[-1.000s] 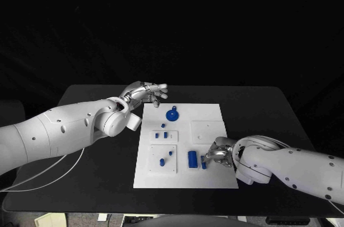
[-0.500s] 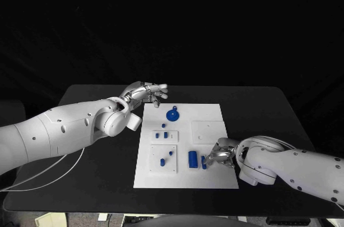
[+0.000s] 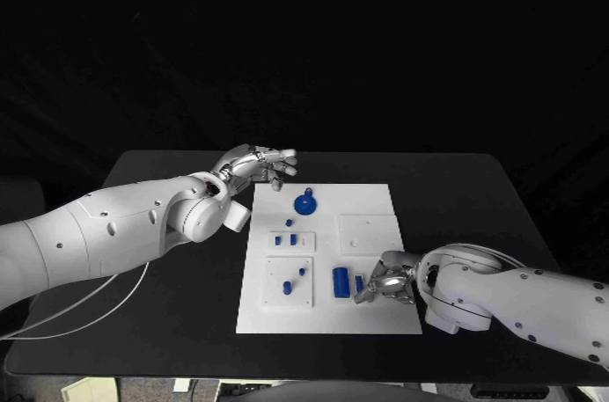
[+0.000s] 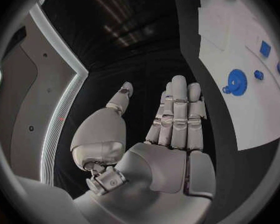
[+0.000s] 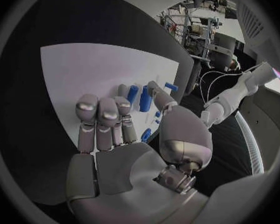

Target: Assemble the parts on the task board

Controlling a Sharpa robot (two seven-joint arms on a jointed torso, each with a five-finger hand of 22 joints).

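The white task board (image 3: 381,200) lies mid-table. A round blue part with a knob (image 3: 304,203) stands on its far half; the left wrist view shows it too (image 4: 235,79). My left hand (image 3: 260,164) hovers open over the board's far left corner and holds nothing (image 4: 171,129). A blue cylinder (image 3: 341,281) and a small blue peg (image 3: 361,285) lie on the near half. My right hand (image 3: 388,283) hovers just right of the peg. Its fingers (image 5: 105,114) are curled in over the board beside the cylinder (image 5: 145,98), with nothing between them.
Small blue parts sit in the raised white blocks on the board's left side (image 3: 289,239) (image 3: 287,287). A plain white block (image 3: 368,228) lies on its right half. Black table (image 3: 165,244) surrounds the board on all sides.
My right hand has slid a little toward the board's near right corner. The left hand and the parts stay where they were.
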